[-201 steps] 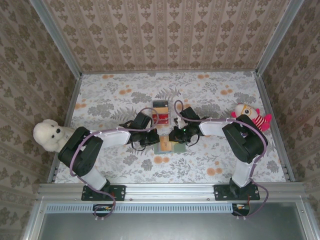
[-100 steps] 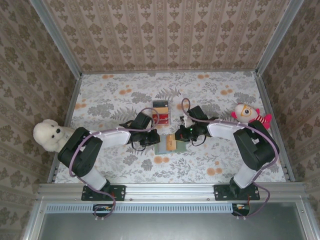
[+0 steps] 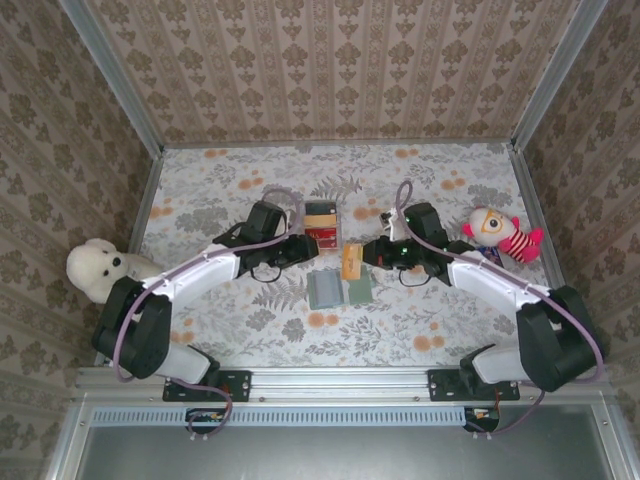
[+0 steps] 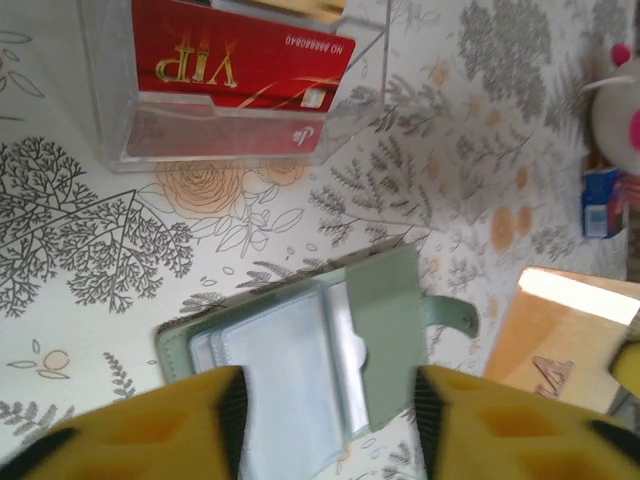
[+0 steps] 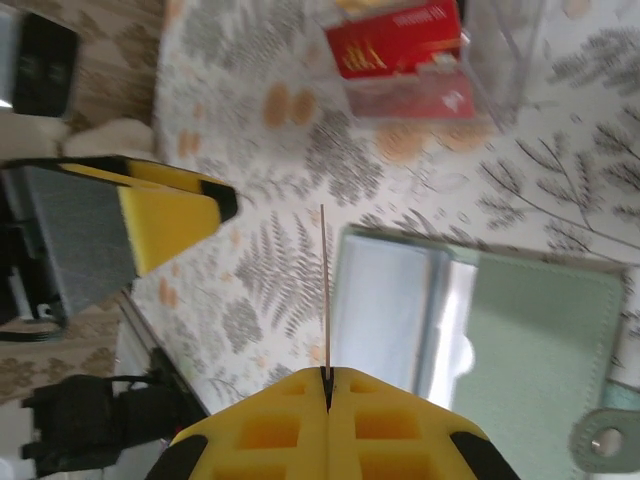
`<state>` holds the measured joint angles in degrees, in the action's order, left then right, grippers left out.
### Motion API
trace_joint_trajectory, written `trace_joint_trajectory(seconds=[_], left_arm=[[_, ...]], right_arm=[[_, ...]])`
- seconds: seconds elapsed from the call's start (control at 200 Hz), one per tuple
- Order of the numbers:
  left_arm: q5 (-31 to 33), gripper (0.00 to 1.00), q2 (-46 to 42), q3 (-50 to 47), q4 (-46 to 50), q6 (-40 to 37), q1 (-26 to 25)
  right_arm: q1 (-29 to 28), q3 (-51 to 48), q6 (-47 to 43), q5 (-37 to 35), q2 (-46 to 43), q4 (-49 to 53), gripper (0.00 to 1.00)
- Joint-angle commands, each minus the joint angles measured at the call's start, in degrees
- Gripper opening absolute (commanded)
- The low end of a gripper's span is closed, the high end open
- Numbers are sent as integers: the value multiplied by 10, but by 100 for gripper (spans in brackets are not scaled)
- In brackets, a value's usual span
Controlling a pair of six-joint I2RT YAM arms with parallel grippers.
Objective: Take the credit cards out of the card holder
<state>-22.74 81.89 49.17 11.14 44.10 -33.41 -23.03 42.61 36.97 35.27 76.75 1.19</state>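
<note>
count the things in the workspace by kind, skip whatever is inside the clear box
soft toys: 2 (white plush bear, red-striped plush doll)
open grey-green bifold card holder: 1
clear plastic box: 1
thin tan card pinched in the right claw: 1
total: 5

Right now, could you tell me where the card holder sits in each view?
Top external: the card holder lies open at table centre, nearer than the clear box.
Left wrist: bottom centre, below the clear box.
Right wrist: right half, below the clear box.
Shared landmark: the clear box with the red card.
</note>
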Motion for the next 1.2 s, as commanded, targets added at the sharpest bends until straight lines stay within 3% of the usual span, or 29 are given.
trace_joint_trajectory(seconds=[0.0, 0.25, 0.54, 0.665, 0.88, 1.195], left_arm=[[-40, 63, -35, 2, -23, 21, 3], [-116, 78, -72, 10, -111, 78, 24], [-204, 76, -53, 8, -246, 155, 24], [-240, 68, -54, -11, -329, 180, 30], [-245, 45, -68, -42, -390, 205, 32], [-238, 22, -75, -54, -404, 207, 32]], right_arm=[[2, -7, 58, 25, -24, -117, 0], [2, 7, 182, 29, 6, -264, 0], [2, 11, 294, 48, 22, -390, 0], [2, 14, 320, 53, 25, -419, 0], [3, 12, 337, 59, 25, -440, 0], [2, 5, 339, 60, 25, -440, 0]])
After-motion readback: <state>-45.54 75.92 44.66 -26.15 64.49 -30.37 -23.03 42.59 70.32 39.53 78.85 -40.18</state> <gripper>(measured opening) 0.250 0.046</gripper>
